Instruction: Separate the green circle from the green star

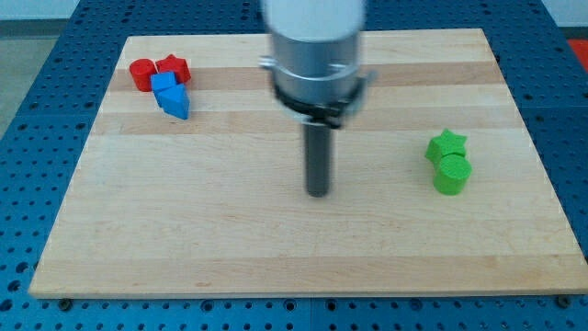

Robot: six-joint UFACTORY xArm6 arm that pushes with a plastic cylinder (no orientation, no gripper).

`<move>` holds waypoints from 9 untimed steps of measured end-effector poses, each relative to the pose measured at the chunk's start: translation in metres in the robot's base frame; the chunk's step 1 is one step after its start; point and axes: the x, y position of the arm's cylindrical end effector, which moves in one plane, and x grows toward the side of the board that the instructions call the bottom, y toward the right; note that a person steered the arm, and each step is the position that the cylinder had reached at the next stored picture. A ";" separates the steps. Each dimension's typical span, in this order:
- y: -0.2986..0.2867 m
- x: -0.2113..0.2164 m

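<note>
The green star (446, 145) lies at the view's right on the wooden board (230, 239). The green circle (451, 174) sits just below it, touching it. My tip (318, 192) rests on the board near the middle, well to the left of both green blocks and roughly level with the green circle.
At the view's top left, a red circle (141, 74) and a red star (173, 66) sit side by side. A blue cube (164, 84) and a blue triangle (175, 101) lie just below them. The arm's grey body (315, 51) hangs over the board's top middle.
</note>
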 end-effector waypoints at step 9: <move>0.169 0.005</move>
